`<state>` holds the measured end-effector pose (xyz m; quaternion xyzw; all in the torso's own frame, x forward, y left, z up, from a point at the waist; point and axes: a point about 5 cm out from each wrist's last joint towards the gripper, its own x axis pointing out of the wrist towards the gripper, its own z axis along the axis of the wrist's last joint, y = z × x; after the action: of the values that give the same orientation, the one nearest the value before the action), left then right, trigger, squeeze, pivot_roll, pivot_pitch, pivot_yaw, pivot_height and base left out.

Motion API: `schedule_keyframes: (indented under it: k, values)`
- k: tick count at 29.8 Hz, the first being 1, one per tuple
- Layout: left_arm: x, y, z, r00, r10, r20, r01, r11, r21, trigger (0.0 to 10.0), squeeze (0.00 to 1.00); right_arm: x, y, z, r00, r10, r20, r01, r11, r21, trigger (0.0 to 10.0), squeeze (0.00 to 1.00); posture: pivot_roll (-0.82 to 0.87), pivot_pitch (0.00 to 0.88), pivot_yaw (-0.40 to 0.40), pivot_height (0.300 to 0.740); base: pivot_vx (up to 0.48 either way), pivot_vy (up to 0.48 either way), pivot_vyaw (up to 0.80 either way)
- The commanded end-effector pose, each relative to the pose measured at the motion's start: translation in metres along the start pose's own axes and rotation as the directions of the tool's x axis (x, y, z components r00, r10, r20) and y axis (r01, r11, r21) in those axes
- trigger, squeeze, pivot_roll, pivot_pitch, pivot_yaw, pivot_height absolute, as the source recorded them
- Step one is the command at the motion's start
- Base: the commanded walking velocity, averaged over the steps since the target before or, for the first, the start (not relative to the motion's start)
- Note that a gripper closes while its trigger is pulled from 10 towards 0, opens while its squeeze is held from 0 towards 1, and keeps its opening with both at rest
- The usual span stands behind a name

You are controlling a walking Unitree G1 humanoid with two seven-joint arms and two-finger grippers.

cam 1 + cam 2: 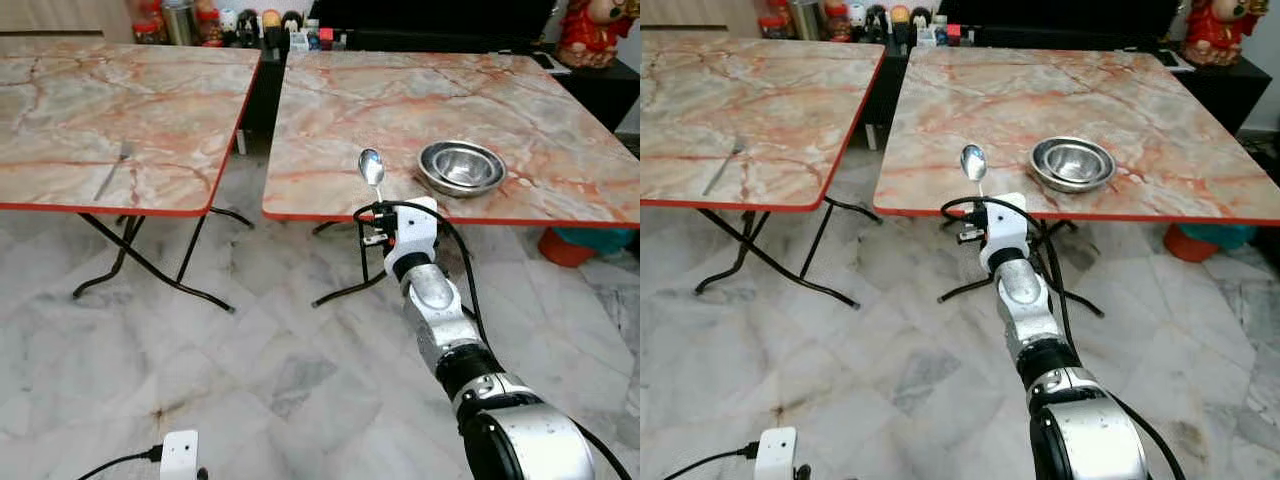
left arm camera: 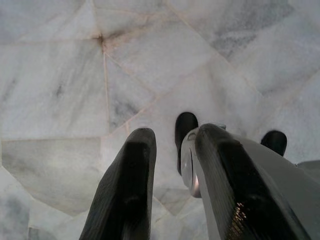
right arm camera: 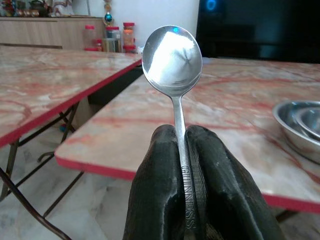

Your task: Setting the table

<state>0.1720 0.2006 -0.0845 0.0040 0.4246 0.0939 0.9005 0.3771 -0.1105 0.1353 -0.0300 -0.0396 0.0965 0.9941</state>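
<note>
The spoon (image 3: 173, 60) stands upright, its handle clamped between the right hand's (image 1: 378, 212) two black fingers (image 3: 160, 200), bowl above them. The hand sits at the red near edge of a marble-patterned table (image 1: 400, 100). Past it and to its right, stacked steel bowls (image 1: 461, 167) rest on that table. Off to its left a second table (image 1: 100, 110) carries a fork (image 1: 113, 170). Jars (image 1: 180, 20) line a far counter. Below lies pale marble floor (image 1: 250, 370), where the left hand (image 2: 170, 185) hangs with fingers parted, grasping nothing.
</note>
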Motion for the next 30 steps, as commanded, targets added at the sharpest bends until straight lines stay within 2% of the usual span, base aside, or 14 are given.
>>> schedule_keyframes:
  k: [1,30]
  values:
    - [-0.0014,0.0030,-0.0064,1.000,0.012,-0.025,-0.012,1.000,-0.012,10.0,0.00,0.0026,0.0011,0.0070,1.000,0.002,0.027,-0.002,1.000,0.010,10.0,0.00,0.10,0.096,-0.049,0.715,0.285,0.000,0.00]
    - [-0.0008,0.0028,-0.0046,1.000,0.009,-0.021,-0.009,1.000,-0.005,10.0,0.00,0.0040,0.0023,0.0083,1.000,0.012,0.026,-0.012,1.000,0.005,10.0,0.00,0.10,0.079,-0.050,0.715,0.297,0.000,0.00]
